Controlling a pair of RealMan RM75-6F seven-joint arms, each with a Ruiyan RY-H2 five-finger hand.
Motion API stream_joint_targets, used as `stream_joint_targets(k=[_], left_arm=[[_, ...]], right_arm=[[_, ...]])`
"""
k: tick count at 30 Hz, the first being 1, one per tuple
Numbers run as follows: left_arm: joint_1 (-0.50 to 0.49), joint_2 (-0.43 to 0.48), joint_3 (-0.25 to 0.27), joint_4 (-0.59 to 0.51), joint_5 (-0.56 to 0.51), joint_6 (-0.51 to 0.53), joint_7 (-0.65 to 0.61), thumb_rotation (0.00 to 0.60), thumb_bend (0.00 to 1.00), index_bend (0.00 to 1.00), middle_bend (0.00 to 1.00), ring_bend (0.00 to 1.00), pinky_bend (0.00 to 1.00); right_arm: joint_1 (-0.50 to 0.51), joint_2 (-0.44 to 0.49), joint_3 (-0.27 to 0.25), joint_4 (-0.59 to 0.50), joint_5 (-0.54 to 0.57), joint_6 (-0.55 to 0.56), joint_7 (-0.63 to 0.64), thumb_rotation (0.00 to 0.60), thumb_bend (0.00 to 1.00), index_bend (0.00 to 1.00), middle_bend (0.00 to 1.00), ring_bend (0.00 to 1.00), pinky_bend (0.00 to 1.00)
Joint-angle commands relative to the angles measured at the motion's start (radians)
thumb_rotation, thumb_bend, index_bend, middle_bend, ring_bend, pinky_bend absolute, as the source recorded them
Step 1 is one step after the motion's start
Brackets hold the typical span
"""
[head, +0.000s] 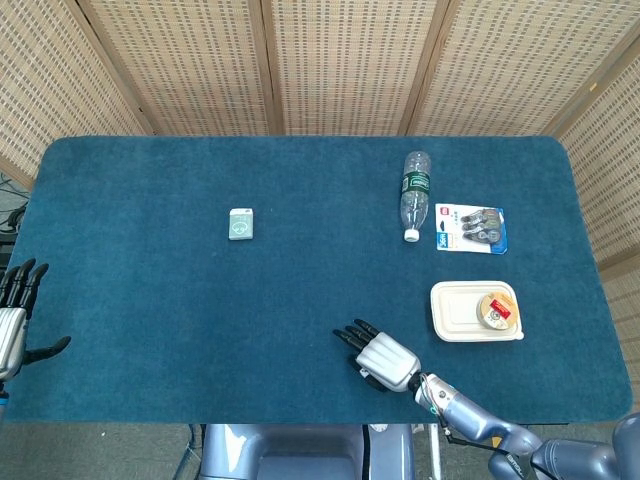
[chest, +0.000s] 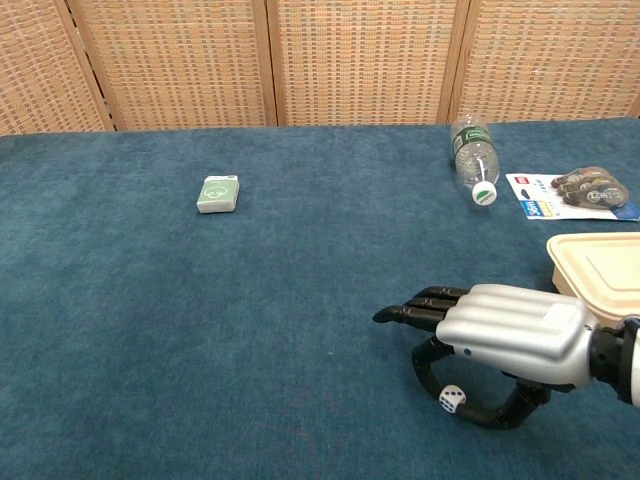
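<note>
My right hand (head: 385, 361) (chest: 510, 335) is low over the blue table (head: 150, 300) near its front edge, palm down. A finger and the thumb curl in under it and close on a small white die (chest: 452, 398) from both sides, while the other fingers stretch out to the left. The die sits at table level and shows at the edge of the hand in the head view. My left hand (head: 12, 320) hangs off the table's left edge with its fingers spread and nothing in it.
A cream food container (head: 460, 311) (chest: 595, 270) with a round labelled item (head: 497, 311) on its lid lies right of the right hand. Further back are a lying water bottle (head: 413, 193) (chest: 470, 157), a blister pack (head: 471, 228) (chest: 580, 192) and a small green box (head: 240, 224) (chest: 218, 194).
</note>
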Motion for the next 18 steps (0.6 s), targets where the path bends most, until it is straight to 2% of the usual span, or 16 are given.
stream_joint_targets(k=[1, 6, 9, 13, 18], left_arm=[[0.0, 0.0, 0.0, 0.0, -0.002, -0.001, -0.001, 0.6, 0.0, 0.0, 0.0, 0.0, 0.0], [-0.001, 0.002, -0.001, -0.002, -0.003, -0.003, -0.004, 0.6, 0.0, 0.0, 0.0, 0.0, 0.0], [0.0, 0.004, -0.001, -0.002, -0.004, -0.002, -0.008, 0.6, 0.0, 0.0, 0.0, 0.0, 0.0], [-0.001, 0.006, 0.0, -0.002, -0.004, -0.005, -0.01, 0.6, 0.0, 0.0, 0.0, 0.0, 0.0], [-0.001, 0.01, 0.001, -0.004, -0.002, -0.004, -0.019, 0.6, 0.0, 0.0, 0.0, 0.0, 0.0]], right_arm=[[0.001, 0.001, -0.003, -0.004, -0.001, 0.002, 0.005, 0.6, 0.47, 0.51, 0.0, 0.0, 0.0], [0.007, 0.017, 0.009, -0.036, 0.0, 0.019, 0.02, 0.6, 0.47, 0.51, 0.0, 0.0, 0.0], [0.022, 0.05, 0.038, -0.075, 0.003, 0.033, 0.004, 0.6, 0.47, 0.51, 0.0, 0.0, 0.0], [0.059, 0.121, 0.113, -0.163, 0.032, 0.032, -0.06, 0.6, 0.47, 0.51, 0.0, 0.0, 0.0], [0.119, 0.231, 0.244, -0.297, 0.143, 0.0, -0.187, 0.6, 0.47, 0.51, 0.0, 0.0, 0.0]])
